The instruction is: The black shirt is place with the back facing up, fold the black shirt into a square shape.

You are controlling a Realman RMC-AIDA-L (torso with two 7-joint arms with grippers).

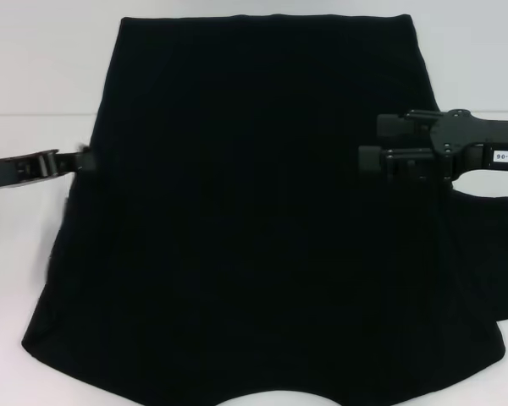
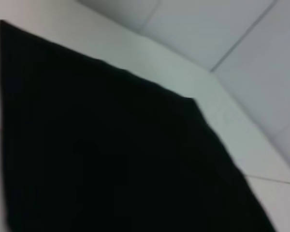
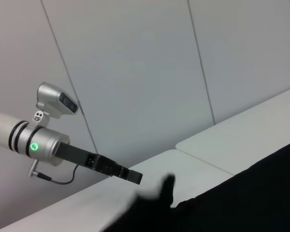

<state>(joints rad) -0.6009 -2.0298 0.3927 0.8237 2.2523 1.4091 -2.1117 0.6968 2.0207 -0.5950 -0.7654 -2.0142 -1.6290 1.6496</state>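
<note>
Head view: the black shirt (image 1: 262,228) lies spread flat on the white table (image 1: 34,76), plain side up, covering most of the surface from its straight far edge at 12 o'clock down to a curved near edge at 6 o'clock. The left hand (image 1: 83,161) reaches in from 9 o'clock and meets the shirt's left edge; whether its fingers grip the cloth I cannot tell. The right hand (image 1: 381,148) comes in from 3 o'clock and sits above the shirt's right part, black against black, so its opening cannot be told. A sleeve lobe bulges out toward 4 o'clock.

Left wrist view: the black shirt (image 2: 111,159) fills most of the picture as a dark sheet with a straight edge and two corners on the white table (image 2: 251,145).

Right wrist view: the black shirt (image 3: 241,203) rises as a dark fold in the foreground. Beyond it the left arm (image 3: 43,140), silver with a green light, stretches toward the cloth, and the fabric edge near its hand (image 3: 164,186) is blurred.
</note>
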